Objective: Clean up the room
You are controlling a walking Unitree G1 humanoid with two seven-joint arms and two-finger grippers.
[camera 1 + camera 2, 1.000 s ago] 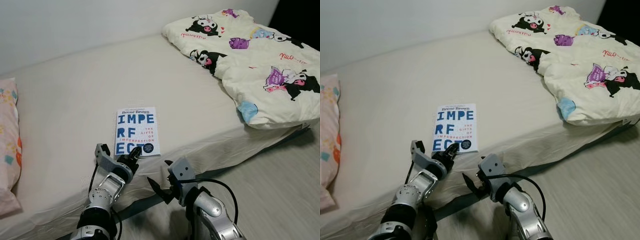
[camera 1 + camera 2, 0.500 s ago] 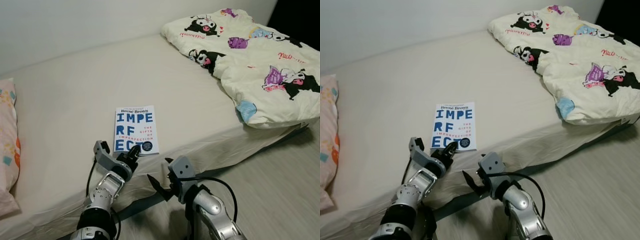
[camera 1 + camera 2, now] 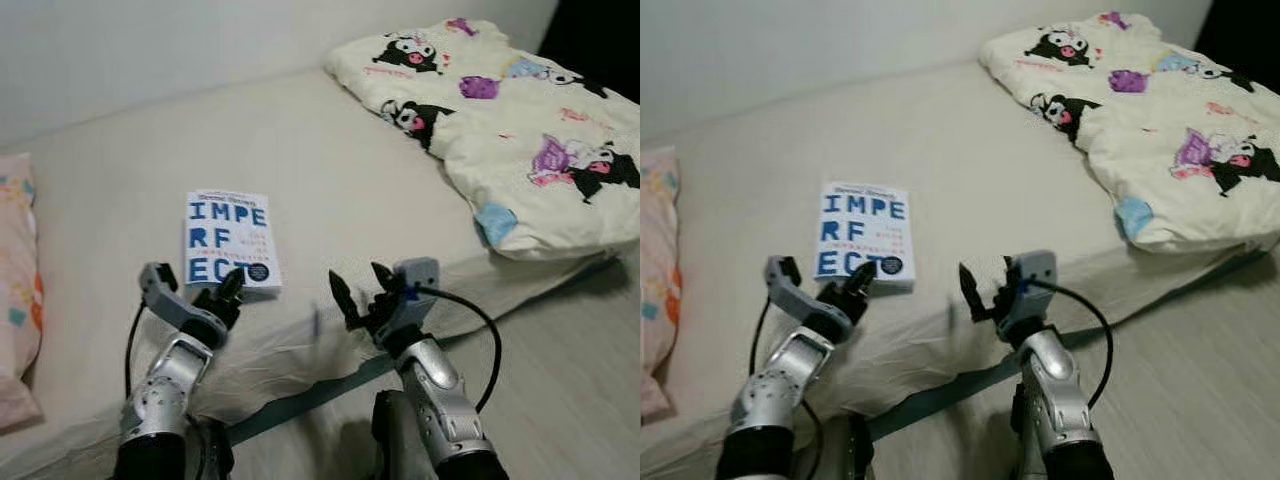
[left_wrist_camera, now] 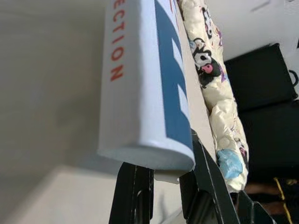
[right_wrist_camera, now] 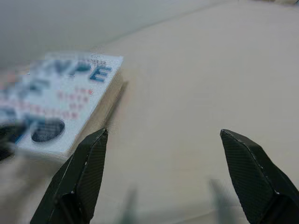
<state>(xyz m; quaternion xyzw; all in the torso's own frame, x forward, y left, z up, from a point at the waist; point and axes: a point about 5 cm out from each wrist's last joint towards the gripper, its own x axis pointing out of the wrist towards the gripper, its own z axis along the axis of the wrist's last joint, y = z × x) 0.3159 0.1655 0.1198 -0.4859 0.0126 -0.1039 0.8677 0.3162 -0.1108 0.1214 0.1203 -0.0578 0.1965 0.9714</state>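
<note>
My left gripper pinches the book by its near edge, for lifting off the bed. My right gripper moves beside it, fingers spread wide, empty.

— Where's my head camera looking?

— Forward and down from above the bed, both eyes taking in the same mattress edge, book and quilt, with the right eye's picture shifted slightly sideways.

— And my wrists?

— The left wrist camera sits very near, low beside the book's spine, facing along it toward the quilt. The right wrist camera looks across the sheet; the book is close and blurred, shared with both eyes.
</note>
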